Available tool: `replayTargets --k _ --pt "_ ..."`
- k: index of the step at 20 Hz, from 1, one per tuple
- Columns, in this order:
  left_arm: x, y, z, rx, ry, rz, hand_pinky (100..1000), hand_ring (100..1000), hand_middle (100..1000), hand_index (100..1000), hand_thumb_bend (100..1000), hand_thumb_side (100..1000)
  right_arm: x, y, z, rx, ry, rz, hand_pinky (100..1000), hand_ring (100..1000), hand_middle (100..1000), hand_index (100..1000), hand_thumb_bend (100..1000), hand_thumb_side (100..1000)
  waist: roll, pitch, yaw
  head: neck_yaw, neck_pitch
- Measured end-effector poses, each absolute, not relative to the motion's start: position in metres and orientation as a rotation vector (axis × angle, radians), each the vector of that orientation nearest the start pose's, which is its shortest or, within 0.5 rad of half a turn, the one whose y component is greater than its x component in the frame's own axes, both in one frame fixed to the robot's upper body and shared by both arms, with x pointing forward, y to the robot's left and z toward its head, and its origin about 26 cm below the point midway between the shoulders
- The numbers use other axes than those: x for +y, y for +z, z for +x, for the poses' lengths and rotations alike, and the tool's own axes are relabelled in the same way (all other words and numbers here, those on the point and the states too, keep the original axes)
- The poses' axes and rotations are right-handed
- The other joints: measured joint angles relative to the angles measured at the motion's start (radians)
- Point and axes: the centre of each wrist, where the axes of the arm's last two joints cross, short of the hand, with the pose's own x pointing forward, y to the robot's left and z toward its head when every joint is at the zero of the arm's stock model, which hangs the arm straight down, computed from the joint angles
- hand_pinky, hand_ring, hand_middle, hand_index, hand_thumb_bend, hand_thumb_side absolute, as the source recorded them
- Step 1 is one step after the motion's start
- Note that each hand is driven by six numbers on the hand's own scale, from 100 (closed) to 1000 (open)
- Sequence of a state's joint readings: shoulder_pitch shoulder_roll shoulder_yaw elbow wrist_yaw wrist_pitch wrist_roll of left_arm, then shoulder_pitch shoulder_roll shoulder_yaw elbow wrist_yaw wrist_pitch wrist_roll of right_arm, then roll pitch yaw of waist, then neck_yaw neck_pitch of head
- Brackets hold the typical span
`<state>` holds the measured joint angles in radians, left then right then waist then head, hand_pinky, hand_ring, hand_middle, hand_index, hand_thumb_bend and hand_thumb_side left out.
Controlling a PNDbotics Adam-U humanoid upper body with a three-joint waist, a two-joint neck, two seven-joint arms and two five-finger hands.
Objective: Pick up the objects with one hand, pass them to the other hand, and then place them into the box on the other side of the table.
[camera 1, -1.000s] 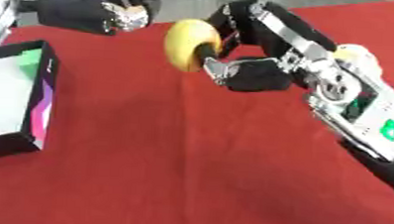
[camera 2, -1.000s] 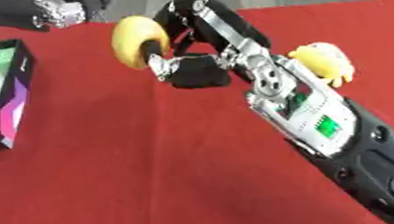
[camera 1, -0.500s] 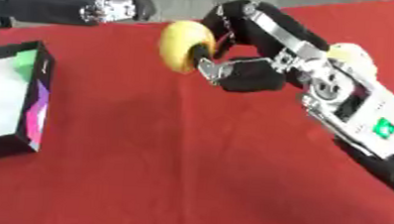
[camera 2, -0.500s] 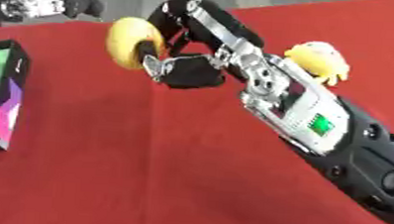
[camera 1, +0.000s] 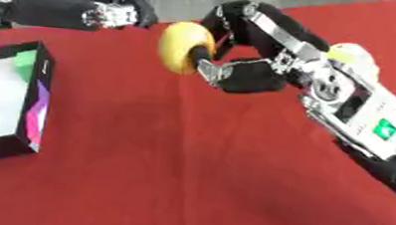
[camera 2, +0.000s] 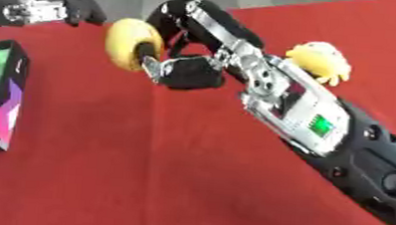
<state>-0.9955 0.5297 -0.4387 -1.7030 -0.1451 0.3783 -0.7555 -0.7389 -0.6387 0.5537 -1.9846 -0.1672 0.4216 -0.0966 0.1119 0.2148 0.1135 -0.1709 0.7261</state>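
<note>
The right hand [camera 1: 239, 70] is holding a round yellow ball-like object [camera 1: 184, 47] above the red cloth-covered bench [camera 1: 197, 174], with its fingers and thumb curled around it. The object is being presented towards the left side, probably so that the other hand can take it. The left hand [camera 1: 112, 14] is waiting near the far left edge, just beside the object but apart from it; I cannot tell how its fingers are standing. The black-walled box with a white inside and coloured side [camera 1: 10, 96] is lying at the left edge of the bench, where the object should go. A second yellow lumpy object [camera 2: 320, 60] is lying on the cloth behind the right arm, not yet handled
</note>
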Motion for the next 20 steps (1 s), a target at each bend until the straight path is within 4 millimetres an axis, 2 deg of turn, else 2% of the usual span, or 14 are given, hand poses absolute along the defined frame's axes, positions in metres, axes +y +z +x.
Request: replayTargets --k 5,8,11,13,20 --pt "0.138 0.321 0.357 -1.582 -1.673 0.126 852 867 769 833 100 895 -0.155 0.258 0.297 -1.976 0.994 -0.092 564 620 509 568 100 125 0.0 0.0 0.0 -0.001 0.0" --pt "0.135 0.317 0.359 -1.569 -1.676 0.139 855 871 772 839 138 910 -0.155 0.258 0.298 -1.976 0.993 -0.09 563 619 511 567 100 124 0.0 0.0 0.0 -0.002 0.0" --pt "0.133 0.316 0.36 -1.561 -1.684 0.132 861 877 775 844 267 987 -0.156 0.258 0.298 -1.975 0.993 -0.093 561 617 510 567 100 123 0.0 0.0 0.0 -0.004 0.0" --pt "0.132 0.315 0.361 -1.558 -1.692 0.122 864 879 773 842 316 1000 -0.156 0.258 0.298 -1.974 0.994 -0.095 560 616 510 566 100 121 0.0 0.0 0.0 -0.004 0.0" --pt "0.133 0.313 0.365 -1.539 -1.716 0.09 874 888 775 836 285 1000 -0.157 0.258 0.298 -1.967 0.999 -0.095 560 614 510 566 100 115 0.0 0.0 0.0 -0.007 0.0"
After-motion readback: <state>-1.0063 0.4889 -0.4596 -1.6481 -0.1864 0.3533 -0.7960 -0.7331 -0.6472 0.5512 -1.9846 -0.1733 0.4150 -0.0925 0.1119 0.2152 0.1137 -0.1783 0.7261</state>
